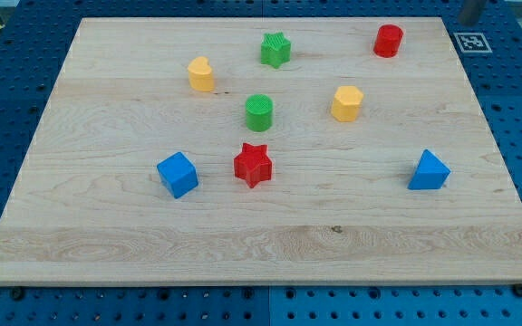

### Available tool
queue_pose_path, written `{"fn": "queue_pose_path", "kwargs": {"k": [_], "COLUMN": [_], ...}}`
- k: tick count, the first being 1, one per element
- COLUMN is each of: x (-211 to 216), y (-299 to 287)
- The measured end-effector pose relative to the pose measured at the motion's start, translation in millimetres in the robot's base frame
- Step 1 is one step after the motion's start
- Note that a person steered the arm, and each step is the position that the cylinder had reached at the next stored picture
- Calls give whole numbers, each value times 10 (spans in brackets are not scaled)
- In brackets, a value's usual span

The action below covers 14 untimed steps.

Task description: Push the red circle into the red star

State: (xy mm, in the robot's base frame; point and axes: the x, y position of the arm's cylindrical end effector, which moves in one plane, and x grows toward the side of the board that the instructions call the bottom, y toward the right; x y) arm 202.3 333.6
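The red circle stands near the board's top right. The red star lies near the middle of the board, far down and to the left of the circle. A short dark piece of my rod shows at the view's top right edge. My tip is there, just off the board's top right corner, right of and slightly above the red circle and apart from it.
The yellow hexagon and green circle lie between the red circle and red star. The green star and a yellow block are at upper left, the blue cube is left of the red star, and the blue triangle is at right. The wooden board rests on a blue pegboard.
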Motion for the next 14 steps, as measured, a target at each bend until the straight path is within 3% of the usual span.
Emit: {"fn": "queue_pose_path", "kwargs": {"k": [2, 3, 4, 6, 10, 11, 14], "x": [146, 696, 771, 877, 600, 305, 426], "y": [-77, -802, -1142, -1139, -734, -802, -1211]}}
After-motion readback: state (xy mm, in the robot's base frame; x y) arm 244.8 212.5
